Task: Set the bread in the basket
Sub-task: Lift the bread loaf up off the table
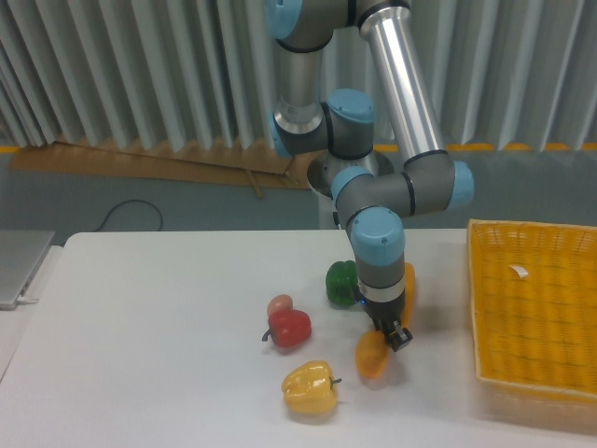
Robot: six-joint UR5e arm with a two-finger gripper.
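Note:
The bread (371,357) is a long orange-yellow loaf lying at a slant near the table's middle right, one end by my wrist and the other toward the front. My gripper (387,334) points down over its middle, with a finger on each side, and looks shut on it. The loaf's middle is hidden behind the gripper. I cannot tell whether the loaf is off the table. The basket (478,317), a yellow-orange woven tray with a small white tag, stands at the right edge, a short way right of the loaf.
A green pepper (340,282) sits just left of my gripper. A red pepper (290,328) and a small orange-pink ball (280,304) lie further left. A yellow pepper (310,388) is at the front. A grey flat object (19,266) is at the far left.

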